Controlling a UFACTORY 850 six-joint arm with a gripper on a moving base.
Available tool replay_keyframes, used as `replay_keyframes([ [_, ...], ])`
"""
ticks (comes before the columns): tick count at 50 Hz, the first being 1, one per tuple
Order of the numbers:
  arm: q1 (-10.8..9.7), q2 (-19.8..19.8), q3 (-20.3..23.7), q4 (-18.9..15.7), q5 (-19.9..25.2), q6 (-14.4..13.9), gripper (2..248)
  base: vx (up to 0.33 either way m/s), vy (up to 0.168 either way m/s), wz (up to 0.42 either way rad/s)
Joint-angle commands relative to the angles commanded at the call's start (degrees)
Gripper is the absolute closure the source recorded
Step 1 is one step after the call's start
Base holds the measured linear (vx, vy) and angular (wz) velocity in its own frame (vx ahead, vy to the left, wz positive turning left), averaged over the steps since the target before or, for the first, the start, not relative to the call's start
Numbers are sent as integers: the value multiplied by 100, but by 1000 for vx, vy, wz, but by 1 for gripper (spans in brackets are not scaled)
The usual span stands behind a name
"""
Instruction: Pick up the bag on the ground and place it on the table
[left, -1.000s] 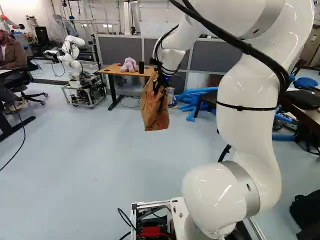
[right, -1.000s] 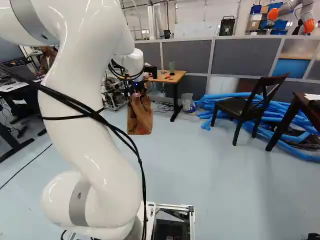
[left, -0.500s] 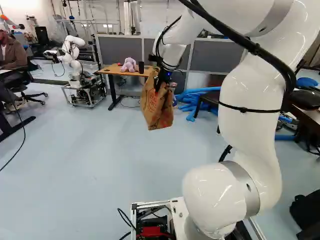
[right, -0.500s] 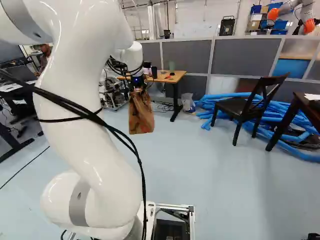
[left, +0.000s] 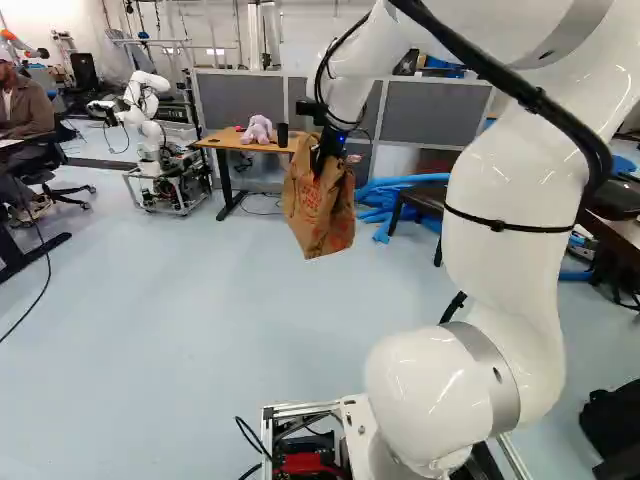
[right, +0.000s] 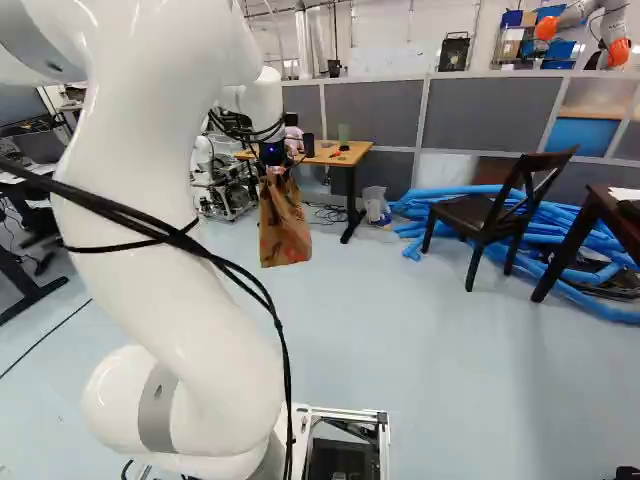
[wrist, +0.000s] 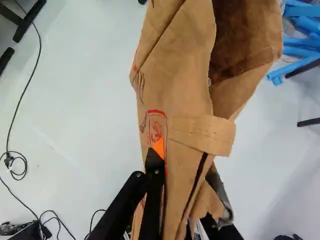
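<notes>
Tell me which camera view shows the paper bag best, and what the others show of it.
The wrist view: the bag is closest there, its red print and folds plain, though cut off at the edges. The left base view shows it small, hanging from the end effector; the right base view shows it even smaller.

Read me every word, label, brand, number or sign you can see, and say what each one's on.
Bag: red print and some dark marks, too blurred for me to read as words.
Elsewhere: nothing large or clear enough to read, so I can't quote any text.
</notes>
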Motion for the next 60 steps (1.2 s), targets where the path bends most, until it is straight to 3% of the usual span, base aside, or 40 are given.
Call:
replay_keyframes([
  [25,0,347,0,-7,-39,0,229,0,0,0],
  [60,-2,740,-114,-7,-645,0,229,0,0,0],
])
